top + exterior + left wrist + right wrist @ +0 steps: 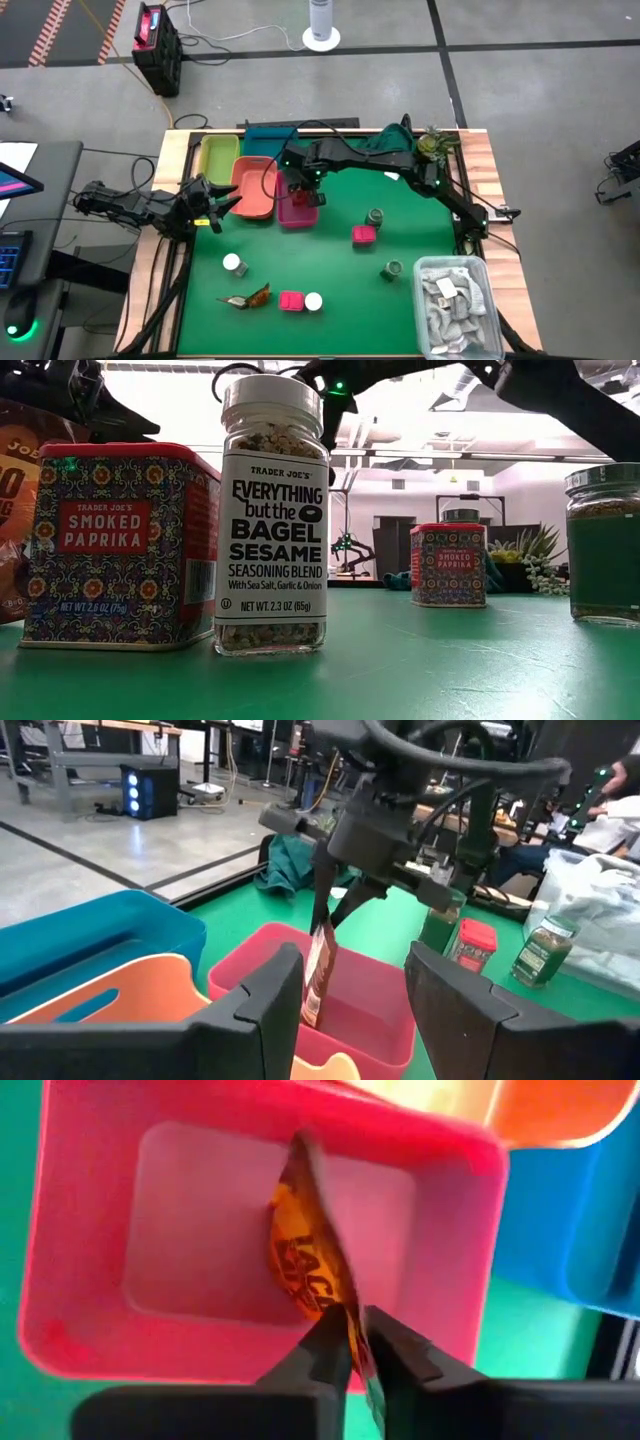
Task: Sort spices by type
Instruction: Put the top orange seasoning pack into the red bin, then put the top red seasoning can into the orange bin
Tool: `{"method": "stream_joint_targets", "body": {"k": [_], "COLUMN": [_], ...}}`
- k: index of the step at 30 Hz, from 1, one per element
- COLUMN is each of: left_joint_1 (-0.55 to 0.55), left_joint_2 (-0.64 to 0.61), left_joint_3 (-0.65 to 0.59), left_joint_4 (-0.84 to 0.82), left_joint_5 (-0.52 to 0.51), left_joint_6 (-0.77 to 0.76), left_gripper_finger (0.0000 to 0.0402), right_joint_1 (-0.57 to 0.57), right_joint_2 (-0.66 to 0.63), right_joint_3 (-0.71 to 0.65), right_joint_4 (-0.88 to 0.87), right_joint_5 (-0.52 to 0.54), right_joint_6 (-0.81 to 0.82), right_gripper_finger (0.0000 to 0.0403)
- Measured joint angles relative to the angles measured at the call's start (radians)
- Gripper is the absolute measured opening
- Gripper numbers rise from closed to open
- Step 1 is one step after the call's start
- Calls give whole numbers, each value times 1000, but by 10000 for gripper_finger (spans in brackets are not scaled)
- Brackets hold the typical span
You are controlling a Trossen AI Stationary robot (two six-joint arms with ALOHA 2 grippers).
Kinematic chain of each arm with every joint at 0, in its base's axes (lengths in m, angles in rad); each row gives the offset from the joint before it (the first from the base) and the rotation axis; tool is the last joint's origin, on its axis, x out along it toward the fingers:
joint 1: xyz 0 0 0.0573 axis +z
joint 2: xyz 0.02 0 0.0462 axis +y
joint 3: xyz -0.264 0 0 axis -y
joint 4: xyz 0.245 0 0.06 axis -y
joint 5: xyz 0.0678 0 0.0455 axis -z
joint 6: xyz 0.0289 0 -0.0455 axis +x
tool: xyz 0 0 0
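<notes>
My right gripper (358, 1342) is above the pink bin (290, 216), shut on a reddish-brown clear sachet (305, 1250) that hangs into the bin. My left gripper (350, 1020) waits at the table's left edge, level and open, with nothing between its fingers. On the green mat stand two pink blocks (291, 301) (363, 234), two white-topped jars (233, 264) (313, 301) and two green-topped jars (375, 217) (391, 269). A second sachet (250, 297) lies near the front left. My right gripper pinches the sachet's upper edge (352, 1320) between its two fingertips, coming from above and slanting down. The sachet hangs below the fingers inside the pink bin's walls (320, 960). Whether its lower end touches the bin's floor I cannot tell.
Orange (255, 190), yellow-green (218, 160) and blue (262, 142) bins stand beside the pink one at the back left. A grey tray of crumpled grey cloths fills the front right corner. A dark green cloth (385, 143) lies at the back.
</notes>
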Motion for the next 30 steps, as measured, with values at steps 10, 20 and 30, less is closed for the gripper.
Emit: {"method": "stream_joint_targets", "body": {"k": [10, 20, 30], "left_joint_1": [0, -22, -70], "left_joint_2": [32, 324, 455], "left_joint_3": [87, 282, 314], "left_joint_4": [-30, -174, -141], "left_joint_5": [121, 284, 240], "left_joint_6": [45, 46, 150], "left_gripper_finger": [169, 169, 169], "right_joint_1": [3, 32, 167], "right_joint_2": [-3, -136, -273], "right_joint_3": [37, 70, 71], "right_joint_4": [-63, -188, -364], "right_joint_5": [0, 0, 6], "right_joint_6": [25, 141, 385], "right_gripper_finger": [212, 260, 260]}}
